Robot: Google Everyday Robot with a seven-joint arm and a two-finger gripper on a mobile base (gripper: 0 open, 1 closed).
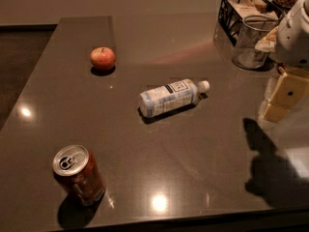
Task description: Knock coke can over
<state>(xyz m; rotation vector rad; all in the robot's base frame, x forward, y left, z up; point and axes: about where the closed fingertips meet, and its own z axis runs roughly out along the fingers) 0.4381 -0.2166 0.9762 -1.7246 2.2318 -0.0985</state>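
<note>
Standing upright at about 7 o'clock on the dark counter (pixel 203 144), the coke can (pixel 78 174) shows its silver top (pull tab visible). The hand (pixel 282 99) hangs at 3 o'clock by the right edge, well apart from the can; it is spread wide open. A plastic bottle (pixel 171 97) lies on its side near centre, an apple (pixel 102 58) at 10 o'clock.

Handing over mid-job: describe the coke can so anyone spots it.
Dark table, near left corner, far from the gripper at the right edge. The coke can stands upright there: reddish, silver-topped, unlike the lying bottle and round apple.
</note>
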